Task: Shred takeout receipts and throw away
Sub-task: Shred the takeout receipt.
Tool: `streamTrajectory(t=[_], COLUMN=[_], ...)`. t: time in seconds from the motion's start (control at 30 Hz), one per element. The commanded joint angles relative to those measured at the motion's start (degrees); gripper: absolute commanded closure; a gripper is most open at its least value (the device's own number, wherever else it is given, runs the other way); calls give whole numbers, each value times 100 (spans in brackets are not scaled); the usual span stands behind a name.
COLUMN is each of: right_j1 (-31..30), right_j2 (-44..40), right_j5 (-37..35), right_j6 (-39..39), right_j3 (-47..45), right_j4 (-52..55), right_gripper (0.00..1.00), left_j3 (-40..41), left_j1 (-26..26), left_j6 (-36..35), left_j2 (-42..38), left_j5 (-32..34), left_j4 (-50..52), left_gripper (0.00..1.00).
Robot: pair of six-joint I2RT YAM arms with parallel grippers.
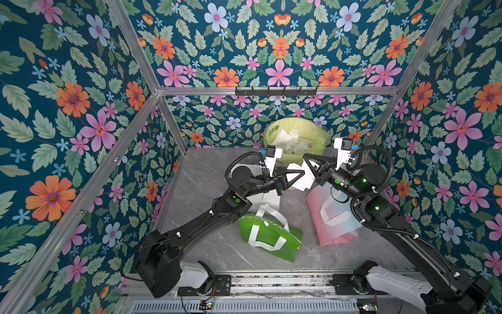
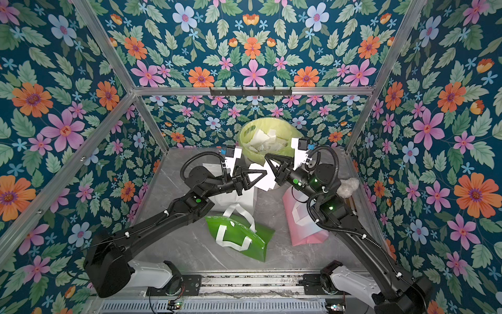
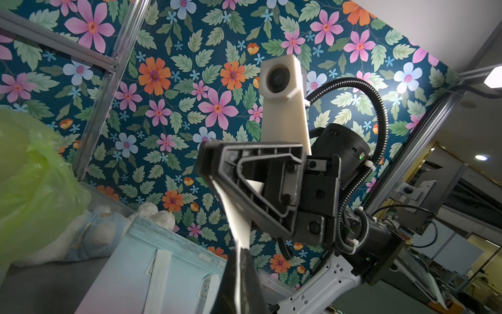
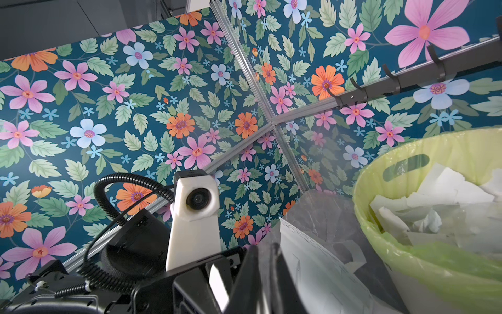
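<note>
The takeout receipt (image 1: 305,182) hangs in the air between my two grippers, and the lined bin (image 1: 274,126) stands just beyond them. The left gripper (image 1: 302,171) is closed tight on the paper. For the right gripper (image 1: 304,156) I cannot tell if it grips. I think it should pinch close beside the left one, then tear slowly over the bin.

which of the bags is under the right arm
The pink bag, fading to pale blue, under the right arm; the green bag lies between the arms, the white bag under the left arm.
</note>
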State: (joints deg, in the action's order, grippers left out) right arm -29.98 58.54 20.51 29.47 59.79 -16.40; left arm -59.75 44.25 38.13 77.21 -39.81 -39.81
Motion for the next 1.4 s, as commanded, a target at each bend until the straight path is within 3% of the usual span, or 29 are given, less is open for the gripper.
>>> streamTrajectory(t=[0.0, 0.1, 0.23, 0.57, 0.87, 1.3, 1.37], right_j1=[-4, -4, -8, -1, -3, -138, -180], right_j2=[-194, -381, -467, -194, 46, 249, 288], right_j5=[-31, 37, 304, 737, 1243, 1233, 1094], right_j6=[-256, -354, -373, -152, 175, 357, 374], right_j3=[-68, -106, -88, 69, 193, 270, 295], right_j4=[150, 395, 617, 717, 467, 319, 345], right_gripper=[27, 13, 3, 3, 30, 98, 100], left_j3=[-116, -198, -288, -337, -352, -272, -229], left_j1=[-5, -5, -9, 9, 42, 72, 69], left_j6=[-1226, -1830, -2370, -2684, -2726, -2720, -2720], left_j2=[-192, -309, -373, -444, -444, -485, -504], left_j5=[228, 255, 97, -263, -242, 127, 231], left_j4=[957, 1388, 1680, 1679, 1631, 1410, 1343], left_gripper=[100, 100, 100, 100, 100, 100, 100])
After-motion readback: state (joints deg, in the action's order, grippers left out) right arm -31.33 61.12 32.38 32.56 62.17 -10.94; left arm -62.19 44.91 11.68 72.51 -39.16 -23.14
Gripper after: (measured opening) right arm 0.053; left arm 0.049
